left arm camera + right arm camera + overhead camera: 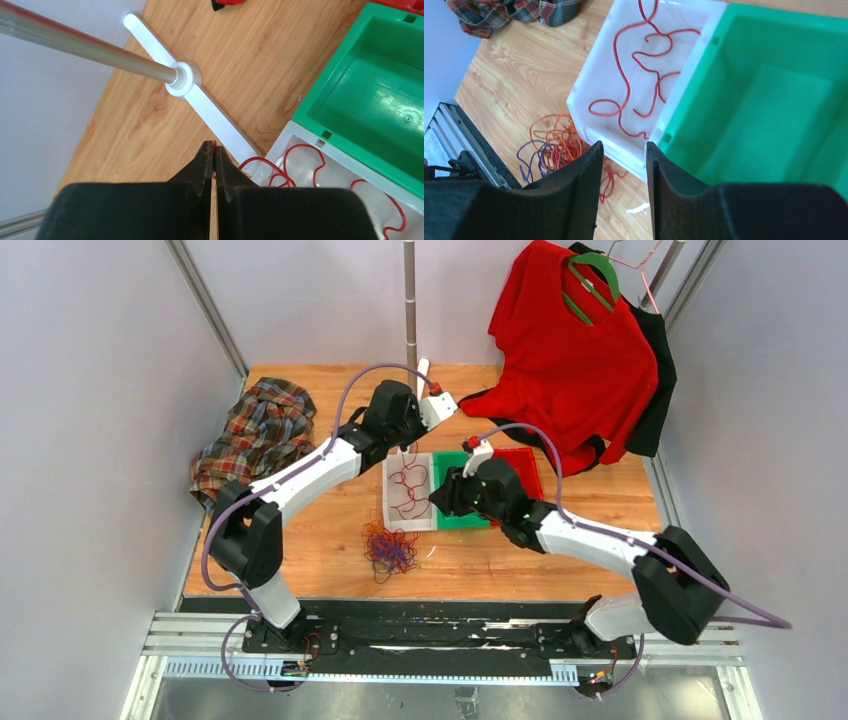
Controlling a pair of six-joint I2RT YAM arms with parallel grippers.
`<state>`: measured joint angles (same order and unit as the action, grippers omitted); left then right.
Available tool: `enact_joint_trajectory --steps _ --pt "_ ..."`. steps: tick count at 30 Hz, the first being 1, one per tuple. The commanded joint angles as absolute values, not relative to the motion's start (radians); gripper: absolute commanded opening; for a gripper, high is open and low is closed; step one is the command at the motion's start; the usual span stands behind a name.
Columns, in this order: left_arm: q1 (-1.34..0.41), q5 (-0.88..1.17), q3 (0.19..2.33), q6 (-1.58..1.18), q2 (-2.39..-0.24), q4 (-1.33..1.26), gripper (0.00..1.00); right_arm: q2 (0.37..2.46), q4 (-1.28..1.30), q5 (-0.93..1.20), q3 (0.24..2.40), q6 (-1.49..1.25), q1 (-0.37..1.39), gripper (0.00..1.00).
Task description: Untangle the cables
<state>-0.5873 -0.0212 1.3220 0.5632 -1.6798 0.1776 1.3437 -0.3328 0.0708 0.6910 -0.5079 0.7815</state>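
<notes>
The left gripper [214, 150] is clenched on a red cable [300, 148], and a sliver of red shows between its closed tips. From there the cord drops away and lies in loose curves on the floor of the white bin [428, 518]. That bin sits about the middle of the table [300, 550], with a green bin [452, 465] touching its right side. The right gripper [623, 150] hangs with its jaws apart and nothing between them, over the near rim where the two bins meet. The other cables are a tangle [388, 548] of orange, red and purple loops on the bare wood. It lies just beside the white bin's near left corner, towards the table's near edge.

From where I stand these cords look very light and limp, though wiry enough to keep a curl. I would expect them to spring back a little and catch on one another. With nothing weighing the heap down, a pull on one strand is likely to drag the whole clump along. Thin as they are, they need a pinch right at the fingertips.

The best hold seems to be a loop standing proud of the heap, such as the purple ones on its near side, while the other gripper pins the rest. Whether the red cable is wholly free of the heap, I cannot tell.
</notes>
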Motion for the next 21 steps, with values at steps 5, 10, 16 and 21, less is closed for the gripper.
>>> enact_joint_trajectory --steps 5,10,16,21 --pt "-0.582 0.007 1.268 0.518 -1.650 0.130 0.00 1.532 -0.484 0.134 0.809 -0.509 0.836 0.26" --pt "-0.577 0.019 1.273 0.506 -1.639 0.140 0.00 1.627 -0.514 0.119 0.855 -0.514 0.876 0.12" --pt "-0.562 0.053 1.294 0.448 -1.626 0.185 0.01 1.754 -0.421 0.005 0.950 -0.466 0.933 0.01" --pt "-0.549 0.102 1.309 0.400 -1.604 0.248 0.00 1.833 -0.309 -0.155 1.029 -0.432 0.962 0.01"
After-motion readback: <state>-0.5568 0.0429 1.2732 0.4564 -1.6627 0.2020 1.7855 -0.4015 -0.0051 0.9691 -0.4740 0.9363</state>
